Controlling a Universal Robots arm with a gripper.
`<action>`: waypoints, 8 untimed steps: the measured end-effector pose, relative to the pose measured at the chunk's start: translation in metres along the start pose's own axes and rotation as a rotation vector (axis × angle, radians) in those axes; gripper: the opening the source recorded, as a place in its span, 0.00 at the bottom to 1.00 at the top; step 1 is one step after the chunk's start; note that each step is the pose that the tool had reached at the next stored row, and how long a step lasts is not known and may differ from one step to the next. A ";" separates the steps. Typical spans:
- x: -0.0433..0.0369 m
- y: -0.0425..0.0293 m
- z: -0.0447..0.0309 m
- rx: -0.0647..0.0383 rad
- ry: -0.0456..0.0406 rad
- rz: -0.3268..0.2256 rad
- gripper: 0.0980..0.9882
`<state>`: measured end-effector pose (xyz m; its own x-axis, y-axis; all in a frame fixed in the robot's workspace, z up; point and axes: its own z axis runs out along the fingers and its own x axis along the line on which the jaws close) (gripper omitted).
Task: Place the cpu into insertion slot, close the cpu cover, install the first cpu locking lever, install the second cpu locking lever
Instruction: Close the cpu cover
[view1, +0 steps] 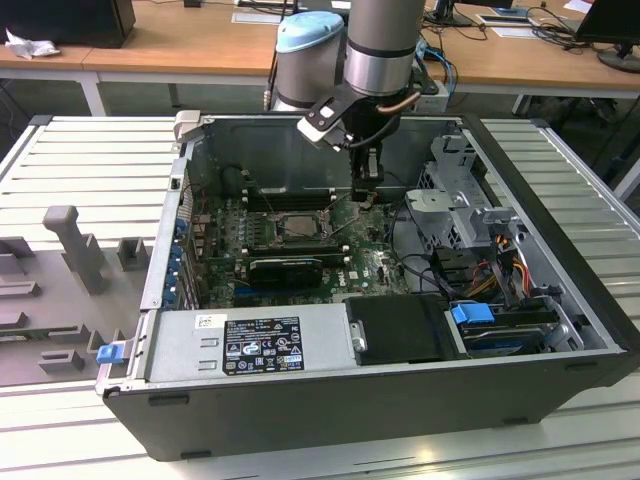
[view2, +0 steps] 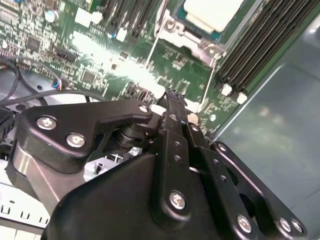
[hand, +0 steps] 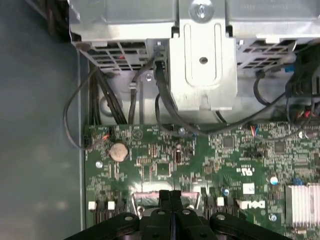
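The open case (view1: 300, 400) sits on the slatted worktop (view1: 80, 160), and the arm reaches down into it. The hand (view1: 366, 190) hangs low over the green board (view1: 375, 262).

The slot (view1: 325, 228) lies just beside the hand, toward the exterior view's left, with the drive cage (hand: 202, 60) on the hand's opposite side. In the second wrist view the cover (view2: 192, 42) appears to lie flat as a metal frame. The pale top of the cpu (view2: 212, 12) shows through the frame's cut-out, so I judge the chip already seated and the cover down.

Two thin metal rods stick out from the frame's near side, toward the fingertips. They are likely the locking levers, though I cannot tell whether they are latched.

In both wrist views the hand (view2: 170, 96) (hand: 170, 195) is clenched, its fingers (hand: 164, 196) pressed together with only a seam between them. Nothing shows in their grip. The tips sit close above the board, just short of the frame's near edge.
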<state>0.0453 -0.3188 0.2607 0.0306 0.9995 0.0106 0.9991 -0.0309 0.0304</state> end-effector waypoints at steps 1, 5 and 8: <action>0.0001 0.0022 0.0007 0.000 0.0001 0.000 0.01; 0.0010 0.0158 0.0043 0.000 0.0002 -0.003 0.01; 0.0015 0.0184 0.0120 0.000 0.0003 -0.004 0.01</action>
<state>0.0641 -0.3177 0.2493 0.0271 0.9996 0.0108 0.9992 -0.0274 0.0304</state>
